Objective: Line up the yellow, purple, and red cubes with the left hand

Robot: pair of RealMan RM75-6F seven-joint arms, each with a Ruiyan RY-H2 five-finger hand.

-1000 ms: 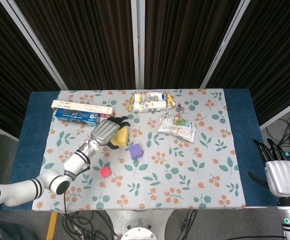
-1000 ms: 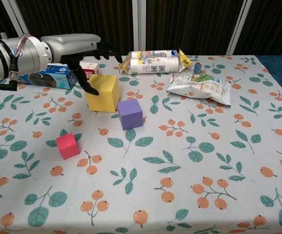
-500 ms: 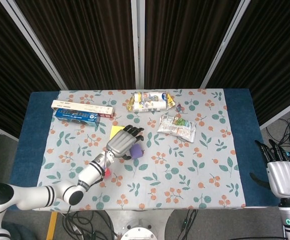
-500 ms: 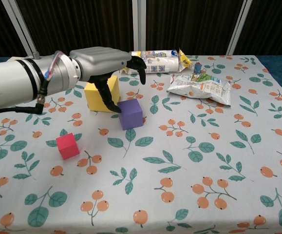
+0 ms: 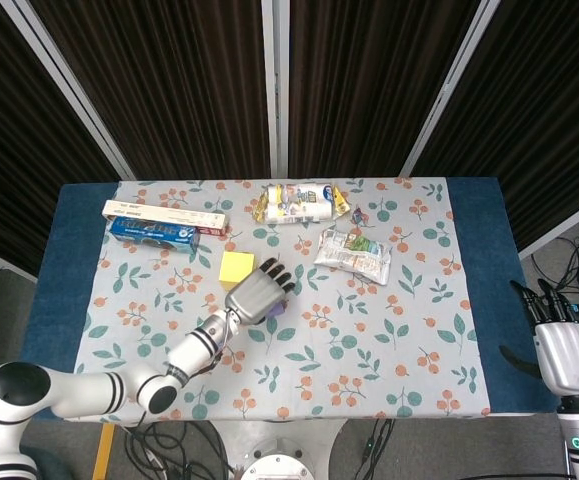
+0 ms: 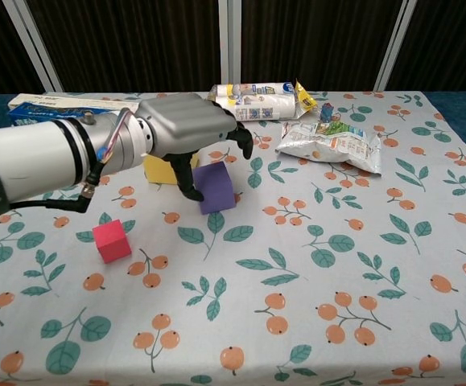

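I had the left hand (image 6: 191,129) draped over the purple cube (image 6: 216,186), fingers curled down around it, thumb at its near-left edge; whether they were truly clamped on it I could not tell from either view. I judged this the start of moving the purple cube into a row. The yellow cube (image 6: 159,170) sat just beside it at roughly ten o'clock, partly hidden behind the hand in the chest view, clear in the head view (image 5: 236,269). The red cube (image 6: 110,240) lay apart at about seven o'clock from the purple one, hidden by my forearm in the head view. The three did not yet form a line on the desk (image 6: 361,265). The right hand (image 5: 566,352) hung off the desk's right edge with fingers apart, holding nothing, since the task belonged to the left
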